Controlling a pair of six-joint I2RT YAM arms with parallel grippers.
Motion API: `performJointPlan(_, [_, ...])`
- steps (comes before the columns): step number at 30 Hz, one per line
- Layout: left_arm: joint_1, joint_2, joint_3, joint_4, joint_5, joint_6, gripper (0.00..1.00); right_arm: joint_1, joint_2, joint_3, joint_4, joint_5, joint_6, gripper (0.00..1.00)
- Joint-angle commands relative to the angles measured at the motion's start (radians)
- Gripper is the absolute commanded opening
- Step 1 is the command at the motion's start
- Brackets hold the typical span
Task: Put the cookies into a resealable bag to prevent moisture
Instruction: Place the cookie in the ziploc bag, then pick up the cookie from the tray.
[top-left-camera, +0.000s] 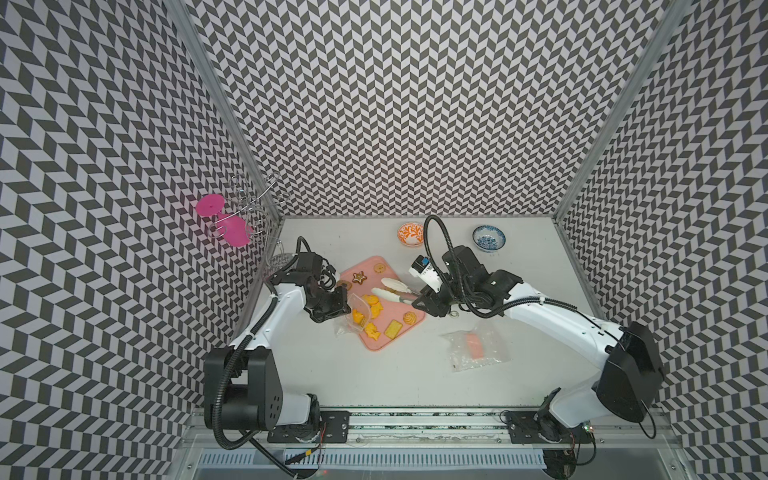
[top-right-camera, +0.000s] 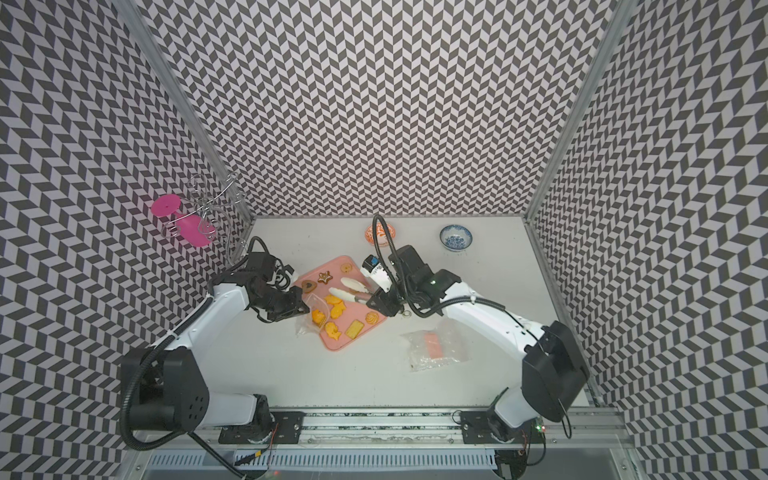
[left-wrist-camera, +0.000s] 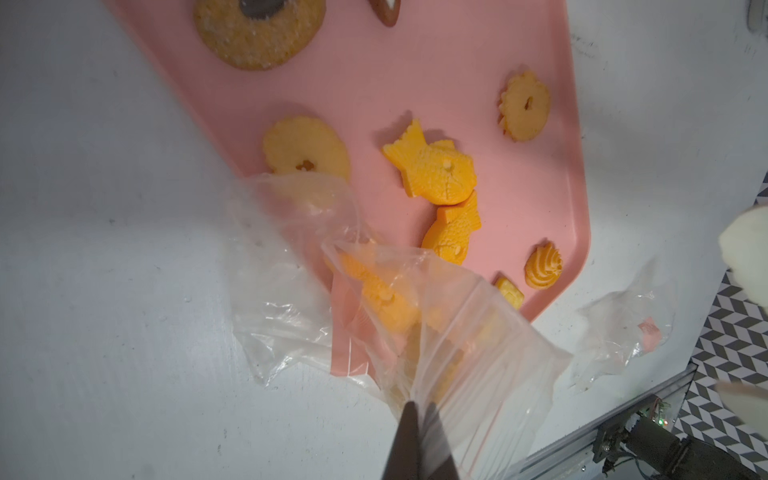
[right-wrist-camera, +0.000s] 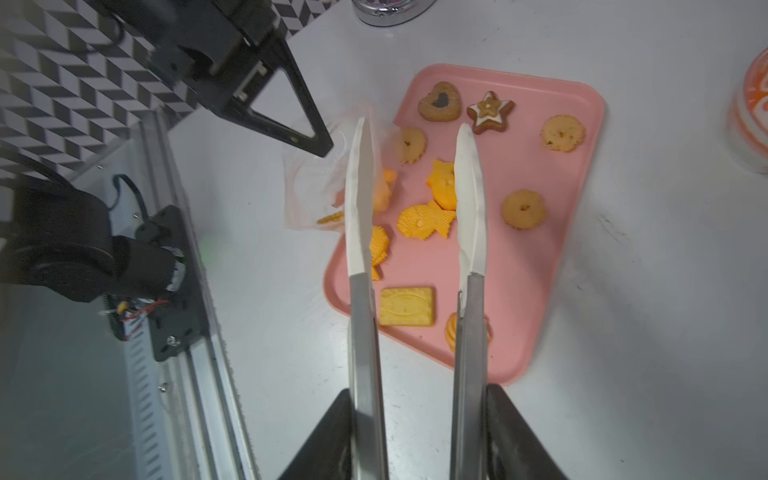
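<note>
The cookies lie on a pink tray (top-left-camera: 370, 266) (top-right-camera: 334, 266): orange fish (left-wrist-camera: 432, 170), a square cracker (right-wrist-camera: 407, 306), a brown star (right-wrist-camera: 489, 112), a heart (right-wrist-camera: 439, 101) and round rings. My left gripper (top-left-camera: 347, 309) (left-wrist-camera: 419, 411) is shut on the rim of the clear resealable bag (left-wrist-camera: 478, 332) (top-left-camera: 357, 307), holding its mouth up at the tray's left edge. At least one orange fish cookie (left-wrist-camera: 382, 291) is inside it. My right gripper (top-left-camera: 419, 302) (right-wrist-camera: 417, 390) is shut on metal tongs (right-wrist-camera: 361, 316) (top-left-camera: 395, 291). Their white tips stand apart above the fish cookies, holding nothing.
An orange bowl (top-left-camera: 411, 234) and a blue bowl (top-left-camera: 489, 238) stand at the back. A second clear bag (top-left-camera: 476, 347) with something pink inside lies right of the tray. A wire rack with a pink glass (top-left-camera: 226, 220) stands at the back left corner.
</note>
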Motion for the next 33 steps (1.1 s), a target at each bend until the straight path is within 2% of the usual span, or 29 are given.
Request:
performJointPlan(1, [0.008, -0.032, 0.03, -0.034, -0.04, 0.01, 0.0, 0.023, 0.031, 0.019, -0.075, 0.094, -0.159, 0.48])
performJointPlan(3, [0.011, -0.035, 0.026, -0.038, -0.047, 0.011, 0.0, 0.062, 0.055, 0.022, -0.08, 0.143, -0.217, 0.49])
performJointPlan(5, [0.013, -0.04, 0.025, -0.04, -0.046, 0.011, 0.0, 0.088, 0.075, 0.022, -0.058, 0.13, -0.237, 0.51])
performJointPlan(11, [0.029, -0.041, 0.023, -0.039, -0.05, 0.016, 0.0, 0.153, 0.15, 0.047, -0.039, 0.083, -0.187, 0.54])
performJointPlan(17, [0.035, -0.042, 0.016, -0.039, -0.044, 0.022, 0.0, 0.186, 0.21, 0.063, -0.031, 0.13, -0.116, 0.54])
performJointPlan(24, [0.037, -0.054, 0.014, -0.046, -0.041, 0.021, 0.0, 0.223, 0.279, 0.111, -0.057, 0.197, -0.071, 0.53])
performJointPlan(33, [0.037, -0.055, -0.004, -0.037, -0.038, 0.024, 0.0, 0.254, 0.289, 0.142, -0.113, 0.294, -0.077, 0.43])
